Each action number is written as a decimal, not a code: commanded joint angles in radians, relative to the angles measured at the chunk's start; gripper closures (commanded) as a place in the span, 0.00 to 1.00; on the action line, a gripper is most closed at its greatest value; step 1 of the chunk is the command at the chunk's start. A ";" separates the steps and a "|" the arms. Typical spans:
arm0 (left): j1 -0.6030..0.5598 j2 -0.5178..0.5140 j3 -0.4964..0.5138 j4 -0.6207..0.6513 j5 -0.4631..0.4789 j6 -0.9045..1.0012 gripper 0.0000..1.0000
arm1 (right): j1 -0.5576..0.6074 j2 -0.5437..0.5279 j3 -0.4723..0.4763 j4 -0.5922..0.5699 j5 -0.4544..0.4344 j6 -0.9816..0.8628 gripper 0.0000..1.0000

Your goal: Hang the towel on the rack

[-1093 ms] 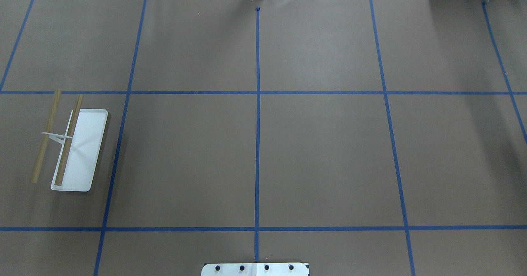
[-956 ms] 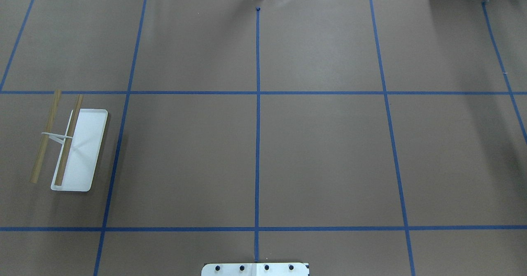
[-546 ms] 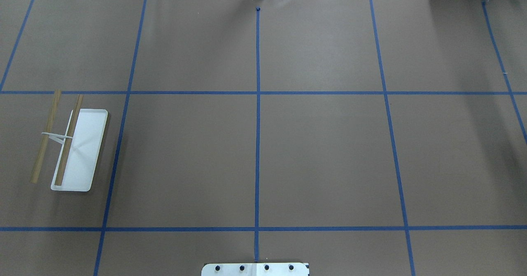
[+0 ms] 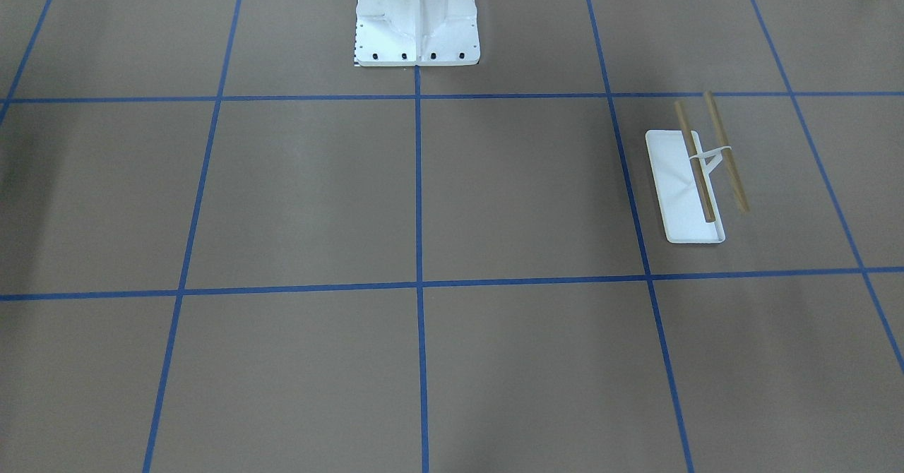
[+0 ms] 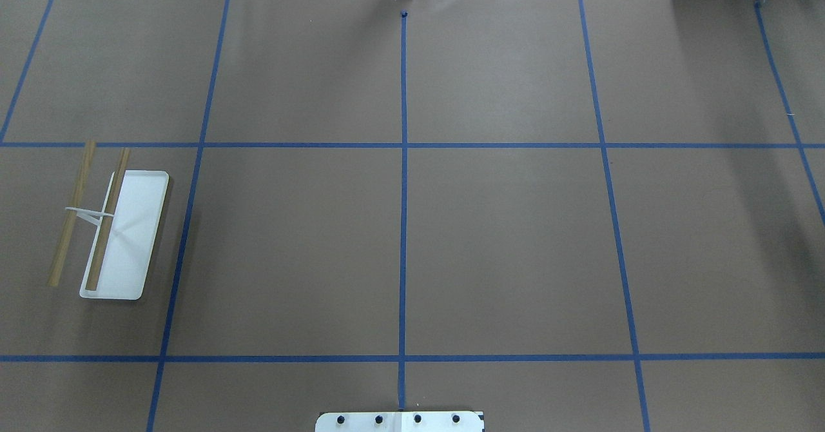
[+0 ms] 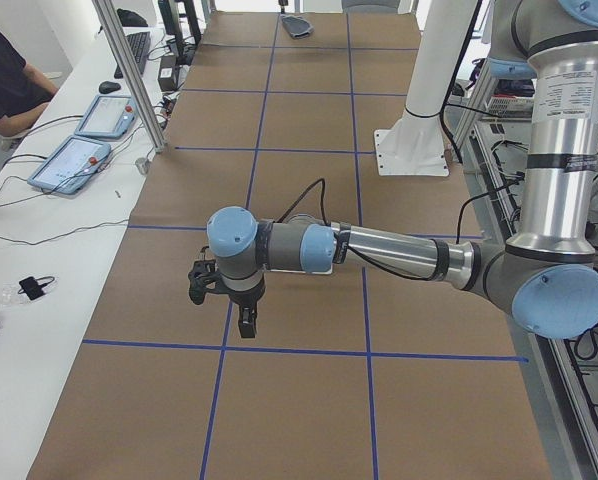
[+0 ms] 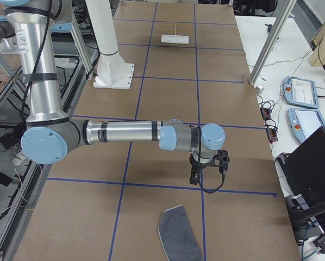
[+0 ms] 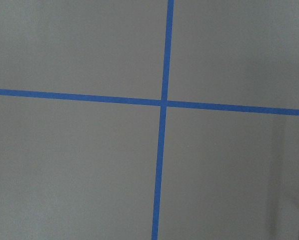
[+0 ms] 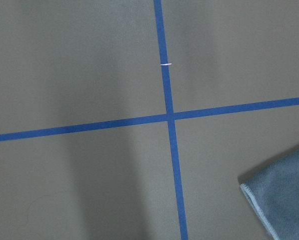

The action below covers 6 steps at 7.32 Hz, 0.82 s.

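The rack, a white tray base with two tan wooden rods on a forked support, stands at the table's left in the overhead view, and it also shows as the rack and the far rack. The towel lies flat and grey at the table's near end in the exterior right view, and its pale-edged corner shows in the right wrist view. My right gripper hangs pointing down above the table, a little short of the towel. My left gripper hangs over a tape line. I cannot tell whether either is open or shut.
The white bolted pedestal stands at the robot's side of the table. A side bench holds tablets, cables and a laptop. A seated person is at the bench. Aluminium posts rise at the table's edge.
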 commanded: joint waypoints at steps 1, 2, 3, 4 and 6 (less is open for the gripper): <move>0.001 -0.002 0.001 0.000 0.000 0.000 0.02 | 0.000 0.001 0.002 0.001 0.001 0.000 0.00; -0.001 -0.002 0.000 0.000 0.000 0.000 0.02 | 0.000 0.003 0.002 0.001 0.000 0.000 0.00; 0.001 -0.003 0.000 0.000 0.000 0.000 0.02 | 0.000 0.004 0.000 0.001 -0.002 0.003 0.00; 0.001 -0.008 -0.002 0.000 0.000 -0.005 0.02 | 0.000 0.006 0.002 0.002 -0.002 0.003 0.00; 0.001 -0.022 -0.011 -0.002 -0.002 -0.002 0.02 | 0.000 0.036 0.004 -0.001 0.000 0.002 0.00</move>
